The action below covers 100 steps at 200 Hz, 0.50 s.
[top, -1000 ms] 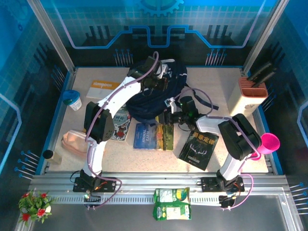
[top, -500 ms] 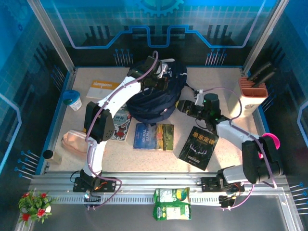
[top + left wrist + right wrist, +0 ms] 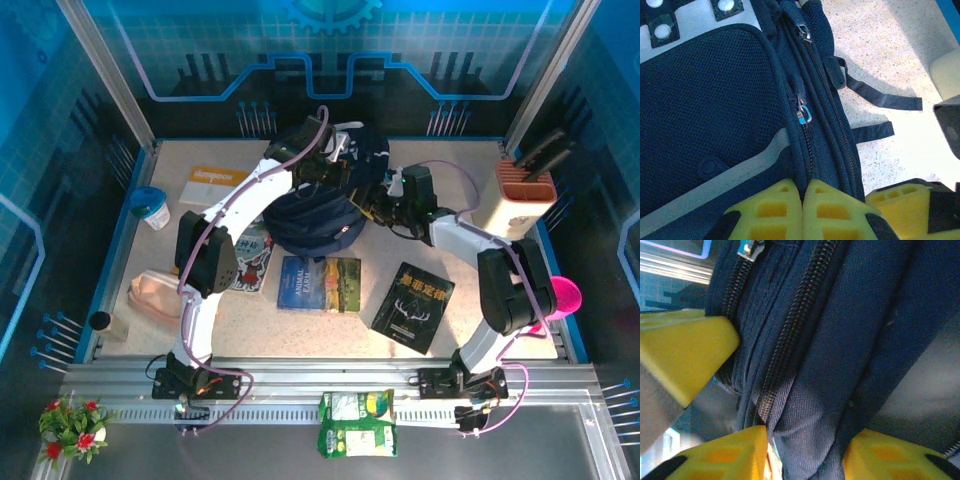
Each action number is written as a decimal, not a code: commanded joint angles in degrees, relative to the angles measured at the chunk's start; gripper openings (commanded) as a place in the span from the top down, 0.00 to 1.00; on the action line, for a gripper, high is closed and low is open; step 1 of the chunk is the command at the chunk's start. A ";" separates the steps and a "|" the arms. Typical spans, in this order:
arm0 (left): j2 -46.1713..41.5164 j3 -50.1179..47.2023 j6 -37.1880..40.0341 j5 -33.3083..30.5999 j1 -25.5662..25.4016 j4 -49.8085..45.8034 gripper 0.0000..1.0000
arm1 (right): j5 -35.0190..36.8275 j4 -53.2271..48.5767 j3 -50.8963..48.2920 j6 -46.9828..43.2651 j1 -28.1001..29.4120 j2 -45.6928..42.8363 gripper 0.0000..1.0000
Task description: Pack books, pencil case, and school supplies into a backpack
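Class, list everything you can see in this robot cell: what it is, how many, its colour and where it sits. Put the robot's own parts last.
backpack: one, navy, centre back of table
books: three, blue-green, black and grey, in front of the backpack
flat box: one, orange and white, back left
lidded cup: one, white with blue lid, left edge
pouch: one, pink, near left
knife block: one, white with orange top, back right
pink cup: one, right edge
snack packet: one, green, front rail
flowers: one bunch, red, front left corner
left gripper: one, yellow fingers, shut on the backpack's zip seam
right gripper: one, yellow fingers, closed on a backpack fold
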 commanded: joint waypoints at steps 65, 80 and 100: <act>-23.75 -25.52 -5.78 -6.61 -0.84 8.09 0.43 | -2.95 0.40 3.25 0.53 1.55 0.01 0.94; -27.46 -32.12 -7.59 -6.45 -1.70 9.59 0.40 | -3.42 0.85 3.41 1.29 1.48 -0.65 0.95; -30.41 -39.35 -10.63 -5.32 -3.50 11.84 0.40 | -4.53 1.75 3.58 2.79 1.38 -0.99 0.94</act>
